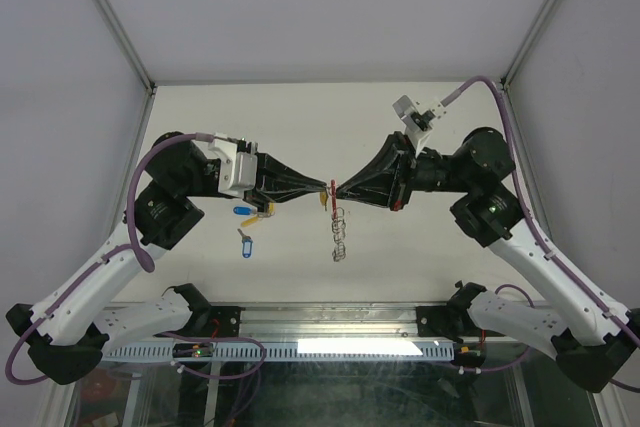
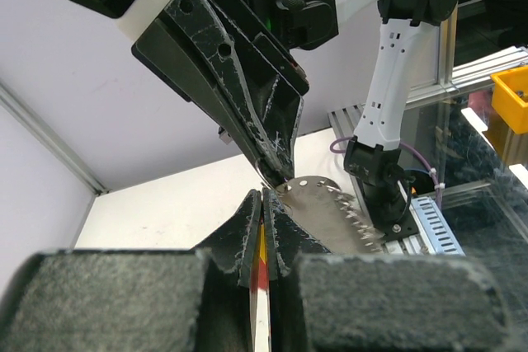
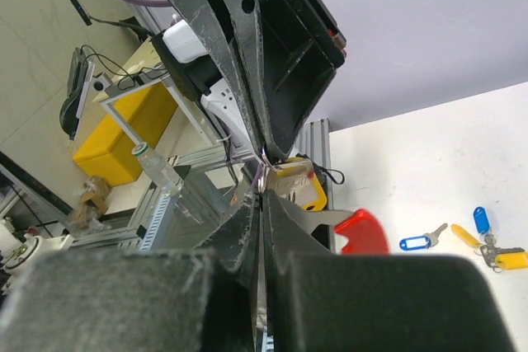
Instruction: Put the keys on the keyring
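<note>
Above the middle of the pale tabletop [image 1: 430,257] the two arms meet tip to tip, the left gripper [image 1: 322,185] reaching in from the left and the right gripper [image 1: 340,190] from the right. Both pairs of jaws are clenched. The keyring [image 1: 332,190] hangs in the air at that meeting point. Its red crescent [image 3: 361,232] sits between the two tips, and its beaded chain [image 1: 339,232] dangles towards the near side, just under the right tip. The right jaws pinch the keyring at its silvery metal end. The left jaws grasp a yellow-tagged key [image 1: 322,201], which shows in the left wrist view as a thin edge-on sliver between the pads. Its tag hangs just below the left tip, touching or almost touching the crescent. The other keys lie on the tabletop to the left, under the left arm. A blue-tagged key [image 1: 244,211] lies just beside a yellow-tagged one [image 1: 266,211], and a second blue-tagged key [image 1: 244,245] lies a little nearer. Any writing on the tags is too small to read, and no lettering can be made out on the arms.
</note>
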